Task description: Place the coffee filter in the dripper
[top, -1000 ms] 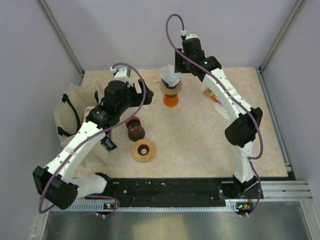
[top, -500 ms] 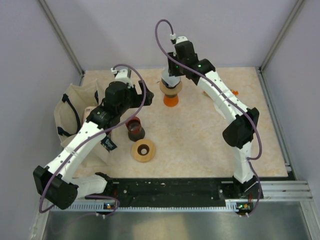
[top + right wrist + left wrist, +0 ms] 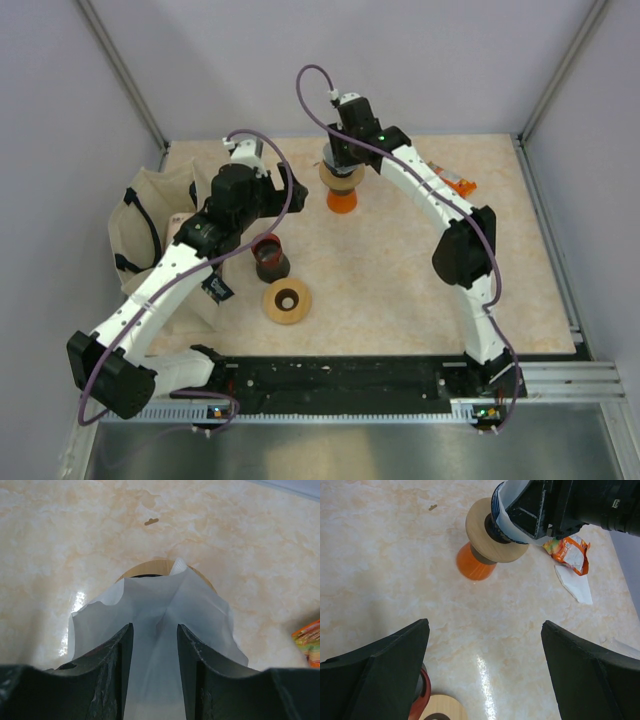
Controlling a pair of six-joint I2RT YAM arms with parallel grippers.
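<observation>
**Top external:** My right gripper [image 3: 342, 160] is reached far out and sits right on top of the dripper [image 3: 341, 182], a wood collar on an orange base. A bit of white coffee filter [image 3: 329, 156] shows at its fingers, directly under the hand. My left gripper [image 3: 287, 183] is just left of the dripper, not touching it, jaws spread wide and empty. The red-rimmed cup [image 3: 269, 257] and wooden ring [image 3: 287, 301] are behind my left hand, nearer my bases. The canvas bag [image 3: 148, 225] is out to its left. The snack wrapper [image 3: 458, 185] is to the right of my right hand.

**Left wrist:** My left fingers [image 3: 380, 667] are wide apart with bare table [image 3: 395, 555] between them. Ahead of them is the dripper [image 3: 492, 542]. My right gripper [image 3: 540, 505] is over its mouth, with the coffee filter [image 3: 506, 520] wrapped at its tip, low end at the dark opening. I can't tell if it's seated. The wrapper [image 3: 568, 550] and a white paper scrap [image 3: 576, 584] are ahead and to the right.

**Right wrist:** My right gripper [image 3: 155, 627] is partly open over the coffee filter [image 3: 150, 597], the paper fanning out ahead. The dripper [image 3: 150, 566] rim peeks out just past the filter's edge, right below my hand. The wrapper [image 3: 310, 641] is at the far right.
</observation>
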